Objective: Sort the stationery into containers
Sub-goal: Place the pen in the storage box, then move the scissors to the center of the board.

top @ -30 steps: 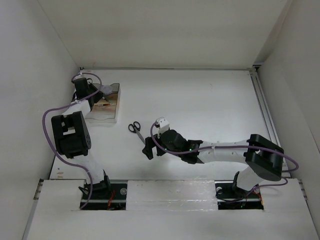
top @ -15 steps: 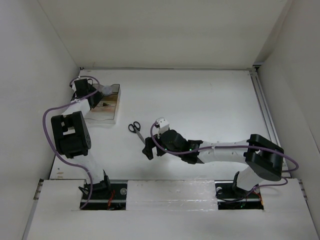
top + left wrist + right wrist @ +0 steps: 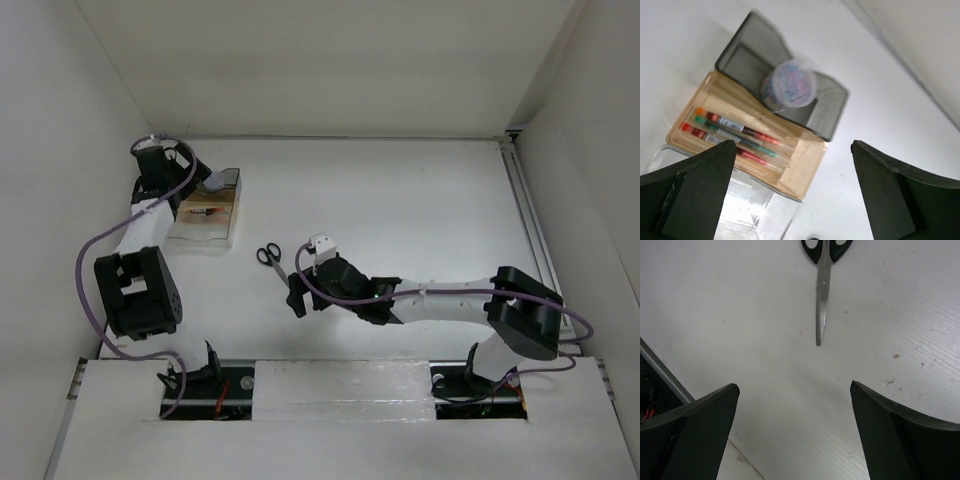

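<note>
The clear box (image 3: 805,165) with a brownish interior holds three slim pens side by side, the red pen (image 3: 707,137) nearest its edge. Against its far end stands a dark see-through plastic tray (image 3: 745,57) with the round greyish-lilac cylinder (image 3: 789,90) in it. My left gripper (image 3: 793,143) hangs open above the box, empty. From above, the box (image 3: 208,222) and cylinder (image 3: 215,183) lie right of the left gripper (image 3: 188,177). Black-handled scissors (image 3: 823,275) lie flat, blades pointing at my open right gripper (image 3: 793,385). In the top view the scissors (image 3: 271,259) sit just beyond the right gripper (image 3: 296,298).
White walls close in the table on the left, back and right. A metal rail (image 3: 528,215) runs along the right side. The left arm's purple cable (image 3: 92,250) loops beside the left wall. The table's near edge (image 3: 670,385) shows in the right wrist view.
My left gripper has opened and risen higher above the box, leaving the cylinder in the tray. The right arm has edged slightly left, toward the scissors.
</note>
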`<state>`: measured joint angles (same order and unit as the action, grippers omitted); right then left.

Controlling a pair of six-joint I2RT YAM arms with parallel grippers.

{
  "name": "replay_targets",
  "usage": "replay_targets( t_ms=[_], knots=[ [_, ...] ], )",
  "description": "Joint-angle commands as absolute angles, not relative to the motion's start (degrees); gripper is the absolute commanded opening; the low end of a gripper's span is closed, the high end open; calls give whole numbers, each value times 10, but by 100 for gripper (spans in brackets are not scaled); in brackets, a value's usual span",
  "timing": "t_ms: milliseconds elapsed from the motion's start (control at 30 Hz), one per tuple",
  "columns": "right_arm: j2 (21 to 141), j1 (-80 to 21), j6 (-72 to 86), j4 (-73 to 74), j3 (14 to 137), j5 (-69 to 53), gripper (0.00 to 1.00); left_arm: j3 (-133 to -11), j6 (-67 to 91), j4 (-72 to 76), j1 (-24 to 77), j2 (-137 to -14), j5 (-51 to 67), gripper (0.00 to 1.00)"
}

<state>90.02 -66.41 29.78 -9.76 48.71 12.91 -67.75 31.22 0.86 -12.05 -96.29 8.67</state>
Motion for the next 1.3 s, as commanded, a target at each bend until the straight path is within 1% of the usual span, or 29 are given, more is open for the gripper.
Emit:
replay_targets(
  t_ms=[0,133,167,233,300,333,367,400,500,533,567,633,667,700,800,867,1033,1267],
  knots=[
    [927,-666,283,-48,560,164,99,-700,237,28,-121,-863,104,99],
    [975,-666,265,43,647,187,99,-706,148,-19,-115,-768,82,99],
    [986,-666,265,86,668,196,99,-711,129,-36,-115,-757,82,99],
    [1019,-661,260,122,730,201,99,-741,73,-81,-115,-738,82,99],
    [1045,-640,253,171,774,201,98,-773,41,-162,-115,-729,87,99],
    [1070,-631,245,184,817,192,96,-779,26,-187,-115,-723,87,99],
    [1081,-621,234,192,835,186,93,-779,11,-233,-115,-709,97,99],
    [1091,-611,229,199,850,168,86,-785,-15,-252,-122,-700,116,99],
    [1130,-570,205,211,914,147,74,-766,-47,-294,-122,-645,142,99],
    [1145,-552,200,234,935,135,67,-759,-64,-301,-122,-631,148,99],
    [1178,-546,200,251,986,128,63,-745,-69,-306,-122,-619,154,99],
    [1214,-540,174,287,1033,118,59,-740,-75,-315,-122,-589,154,99],
    [1231,-534,174,300,1078,109,59,-733,-75,-322,-122,-582,154,99],
    [1264,-534,168,312,1098,104,59,-733,-75,-323,-122,-577,159,99],
    [1295,-522,168,330,1136,91,58,-728,-86,-345,-122,-564,165,99],
    [1303,-517,168,324,1136,73,56,-728,-93,-354,-122,-559,171,99],
    [1316,-517,168,307,1130,37,56,-722,-98,-359,-122,-546,177,99],
    [1347,-528,168,301,1155,31,56,-700,-98,-359,-122,-546,206,99]
  ],
)
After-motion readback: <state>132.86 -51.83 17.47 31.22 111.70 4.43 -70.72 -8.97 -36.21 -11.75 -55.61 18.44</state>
